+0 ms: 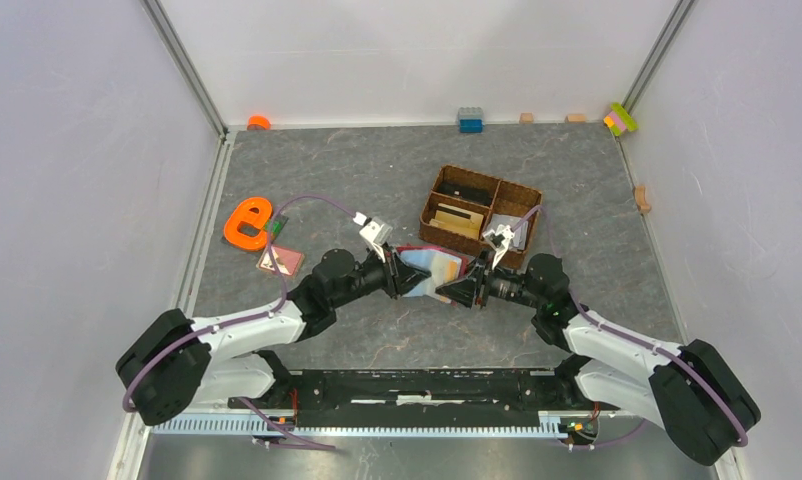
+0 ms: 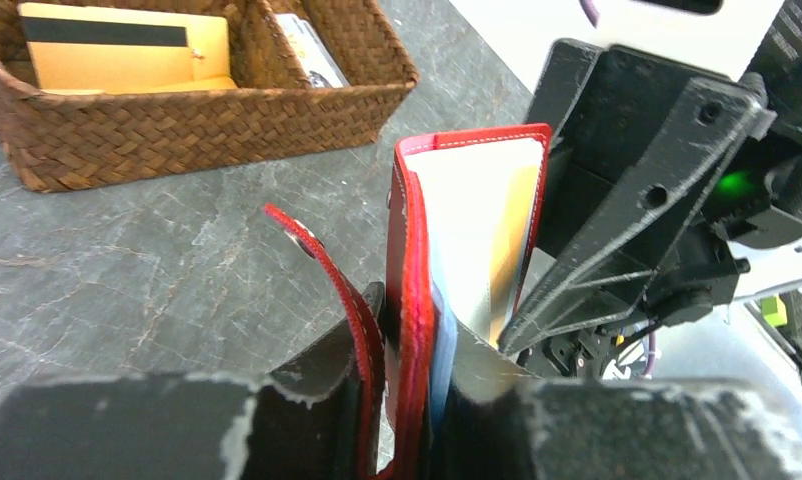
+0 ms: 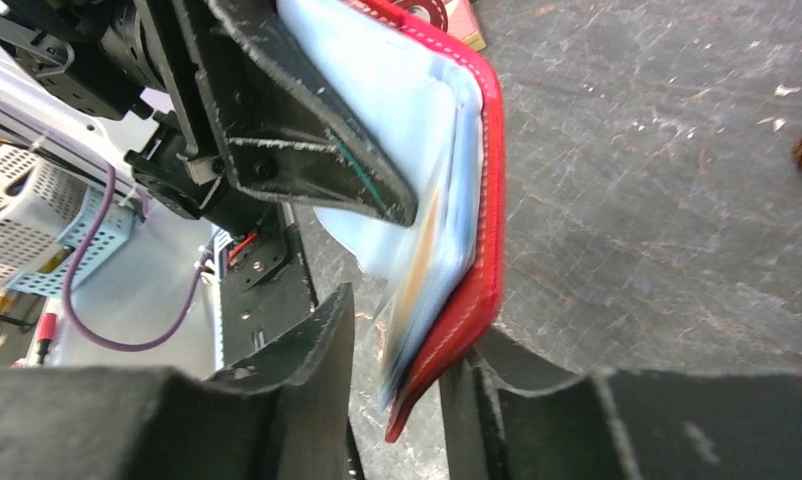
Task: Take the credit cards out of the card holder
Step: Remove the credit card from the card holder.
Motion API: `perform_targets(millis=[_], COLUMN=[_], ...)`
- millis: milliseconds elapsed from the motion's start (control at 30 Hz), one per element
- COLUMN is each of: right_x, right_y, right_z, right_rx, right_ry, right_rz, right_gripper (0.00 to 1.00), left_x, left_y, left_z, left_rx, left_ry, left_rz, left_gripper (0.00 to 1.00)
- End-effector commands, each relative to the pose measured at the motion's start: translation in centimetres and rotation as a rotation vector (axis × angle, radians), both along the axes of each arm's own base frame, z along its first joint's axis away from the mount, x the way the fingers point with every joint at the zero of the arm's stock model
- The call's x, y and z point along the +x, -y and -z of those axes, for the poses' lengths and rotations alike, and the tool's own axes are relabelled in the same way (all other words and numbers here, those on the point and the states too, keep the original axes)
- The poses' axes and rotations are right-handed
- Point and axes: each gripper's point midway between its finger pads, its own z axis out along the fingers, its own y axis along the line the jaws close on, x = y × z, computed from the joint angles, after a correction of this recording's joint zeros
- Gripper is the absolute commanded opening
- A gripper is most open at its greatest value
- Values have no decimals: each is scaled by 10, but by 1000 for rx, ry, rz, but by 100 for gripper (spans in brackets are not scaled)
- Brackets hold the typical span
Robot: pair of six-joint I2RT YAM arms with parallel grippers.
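From above, we see the card holder (image 1: 429, 272) between the two arms over the table (image 1: 357, 170), just in front of the wicker basket (image 1: 429, 226). The left gripper (image 1: 402, 275) is at one end and the right gripper (image 1: 459, 290) at the other.

In the left wrist view, the left jaws clamp the red cover near its fold, and the strap (image 2: 322, 270) curls loose. The credit cards (image 2: 482, 235) stand upright in a clear sleeve inside.

In the right wrist view, the right jaws straddle the holder's lower corner with a gap on one side. We read them as open, not pinching.

We judge the holder light and floppy, and the cards thin, stiff and slick. A card is best pinched by an exposed edge and drawn straight out along the sleeve.
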Motion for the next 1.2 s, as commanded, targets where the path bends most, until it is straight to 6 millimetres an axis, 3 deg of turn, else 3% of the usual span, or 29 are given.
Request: perform_targets(millis=[0,133,300,400,633,933,1167], right_x=[12,18,21,20,21,13,6], right_y=[0,4,5,5,2,-1,-3], right_z=[-26,-25,-24,-23,-19,-28,-35], right_rx=[20,0,-9,-11,-19,28,65], right_ry=[101,111,109,107,85,99,104], right_rz=[43,83,102,99,85,44,9], right_gripper=[43,47,30,25,33,27,3], left_x=[17,20,22,19,2,-3,20], left_y=[-11,-15,-22,-20,-7,-3,-17], left_z=[-17,-18,-21,-26,-40,-43,-22], left_rx=[-59,-97,-147,-167,-224,-249,-164], left_ry=[19,-10,-30,-19,6,-3,-45], left_rz=[-76,-82,-82,-51,77,116,-44], left_gripper=[21,19,19,19,19,19,17])
